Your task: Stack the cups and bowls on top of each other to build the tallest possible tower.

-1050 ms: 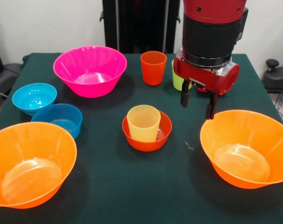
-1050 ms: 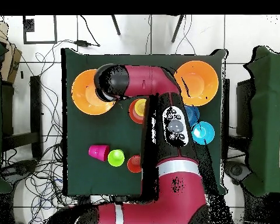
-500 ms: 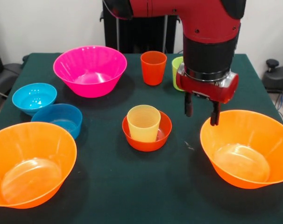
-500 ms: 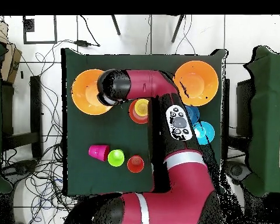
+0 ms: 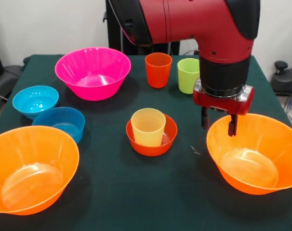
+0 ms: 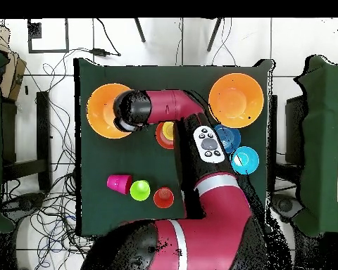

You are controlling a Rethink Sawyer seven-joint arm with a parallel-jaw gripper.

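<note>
Hand (image 5: 218,124) open, empty, fingers apart, hanging over rear-left rim of right orange bowl (image 5: 254,154), lower right of front view. Yellow cup (image 5: 148,127) upright inside red-orange bowl (image 5: 151,146), centre. Orange cup (image 5: 158,70) and green cup (image 5: 188,75) side by side, upper centre. Pink bowl (image 5: 93,72) upper left. Two blue bowls (image 5: 35,100) touching at left. Second orange bowl (image 5: 33,169) lower left. Pink cup (image 6: 117,184) on worktop (image 5: 112,192), overhead view only.

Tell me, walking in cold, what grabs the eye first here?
Probably the big red and black arm, whose open gripper hangs over the rim of a large orange bowl on the front view's right. Next, the bright magenta bowl at the far left, and a yellow cup standing inside a small red-orange bowl mid-table.
</note>
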